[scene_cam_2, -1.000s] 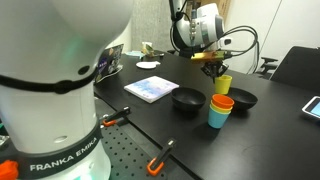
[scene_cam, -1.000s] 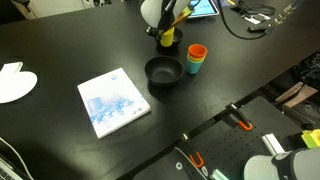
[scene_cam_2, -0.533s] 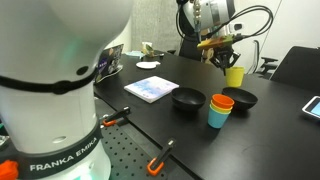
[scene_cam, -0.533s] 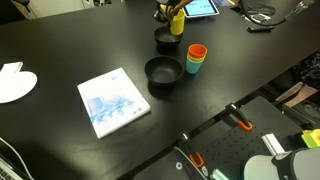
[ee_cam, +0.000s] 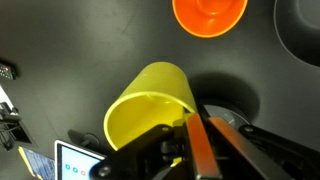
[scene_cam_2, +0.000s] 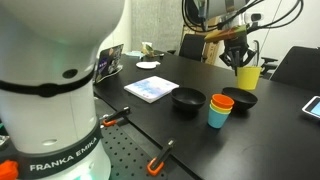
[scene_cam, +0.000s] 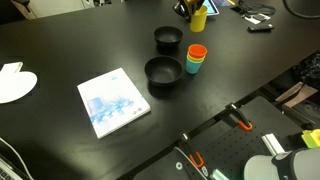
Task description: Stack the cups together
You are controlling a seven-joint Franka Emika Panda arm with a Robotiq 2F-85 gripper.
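Observation:
My gripper (ee_cam: 194,128) is shut on the rim of a yellow cup (ee_cam: 148,104), one finger inside the wall and one outside. In both exterior views the gripper (scene_cam: 190,8) (scene_cam_2: 239,56) holds this yellow cup (scene_cam: 198,18) (scene_cam_2: 247,77) in the air above the table. An orange cup (scene_cam: 198,50) (scene_cam_2: 222,101) (ee_cam: 209,14) sits nested in a teal-blue cup (scene_cam: 196,65) (scene_cam_2: 218,117) on the table. A second yellow cup is not visible on its own.
A small black bowl (scene_cam: 168,39) (scene_cam_2: 243,99) and a wider black bowl (scene_cam: 164,72) (scene_cam_2: 187,99) stand near the cups. A book (scene_cam: 113,101) (scene_cam_2: 155,88) lies on the black table (scene_cam: 70,45). A tablet (scene_cam: 213,8) lies at the far edge.
The gripper has lifted the yellow cup out of the small black bowl and carried it up and away from it. The orange and teal cups have not moved.

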